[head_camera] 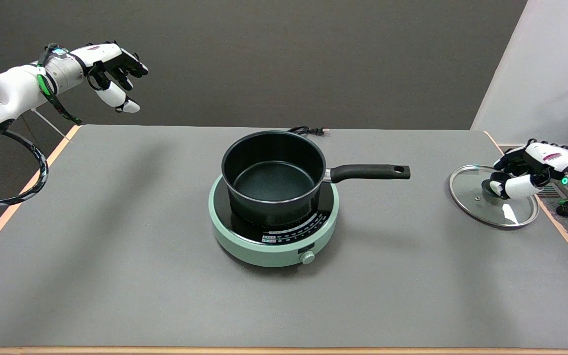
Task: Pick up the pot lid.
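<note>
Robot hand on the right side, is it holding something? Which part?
The right robot hand holds nothing yet; it is reaching for the glass pot lid, towards the black knob at its middle. The lid still lies on the table.

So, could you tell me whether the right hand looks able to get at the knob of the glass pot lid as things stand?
Probably yes. The right hand is already at the glass pot lid, its open fingers close to the black knob at the centre. Nothing lies between them; the saucepan and induction cooker stand well clear.
</note>
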Controlling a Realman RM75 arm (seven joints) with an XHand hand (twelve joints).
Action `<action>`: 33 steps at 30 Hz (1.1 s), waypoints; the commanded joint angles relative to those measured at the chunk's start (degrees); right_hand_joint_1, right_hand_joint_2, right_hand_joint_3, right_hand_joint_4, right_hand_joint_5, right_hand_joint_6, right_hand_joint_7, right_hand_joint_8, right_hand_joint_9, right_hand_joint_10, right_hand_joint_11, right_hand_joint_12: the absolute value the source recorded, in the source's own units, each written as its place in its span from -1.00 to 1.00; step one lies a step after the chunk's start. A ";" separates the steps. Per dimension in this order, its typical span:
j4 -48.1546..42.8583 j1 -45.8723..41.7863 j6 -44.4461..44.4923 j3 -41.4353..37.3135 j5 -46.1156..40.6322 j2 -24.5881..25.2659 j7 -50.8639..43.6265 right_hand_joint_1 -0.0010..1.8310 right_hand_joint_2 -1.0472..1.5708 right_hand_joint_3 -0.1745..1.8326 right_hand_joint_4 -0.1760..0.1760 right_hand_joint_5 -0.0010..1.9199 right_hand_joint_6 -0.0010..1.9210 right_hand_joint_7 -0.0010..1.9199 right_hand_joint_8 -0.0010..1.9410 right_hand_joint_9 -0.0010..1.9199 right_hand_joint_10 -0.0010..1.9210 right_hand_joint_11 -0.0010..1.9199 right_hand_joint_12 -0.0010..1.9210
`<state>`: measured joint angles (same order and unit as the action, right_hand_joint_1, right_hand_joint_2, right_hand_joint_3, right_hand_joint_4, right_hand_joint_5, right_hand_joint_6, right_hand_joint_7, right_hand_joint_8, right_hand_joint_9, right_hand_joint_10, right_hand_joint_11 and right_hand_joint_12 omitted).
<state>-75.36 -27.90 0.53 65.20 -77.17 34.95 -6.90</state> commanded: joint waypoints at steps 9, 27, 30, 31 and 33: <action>4.71 6.98 -2.15 7.06 0.60 -2.63 0.00 -0.09 0.26 0.04 -0.01 -0.32 -0.64 -0.25 -0.73 -0.31 -0.49 -0.50 0.35; 6.62 7.40 -1.91 7.07 0.60 -2.72 0.00 0.00 0.25 0.08 -0.01 -0.32 -0.59 -0.25 -0.74 -0.31 -0.46 -0.50 0.37; 7.26 7.64 -2.06 7.33 0.60 -2.80 0.00 0.01 0.25 0.08 -0.01 -0.32 -0.59 -0.24 -0.74 -0.31 -0.46 -0.50 0.37; 7.42 7.72 -2.14 7.41 0.60 -2.87 0.00 0.01 0.25 0.08 -0.01 -0.32 -0.59 -0.24 -0.74 -0.31 -0.46 -0.50 0.37; 7.90 8.10 -2.15 7.72 0.60 -2.96 0.00 0.01 0.25 0.09 0.00 -0.32 -0.58 -0.24 -0.74 -0.31 -0.46 -0.50 0.37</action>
<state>-69.79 -21.24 -1.35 71.62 -76.62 32.47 -6.90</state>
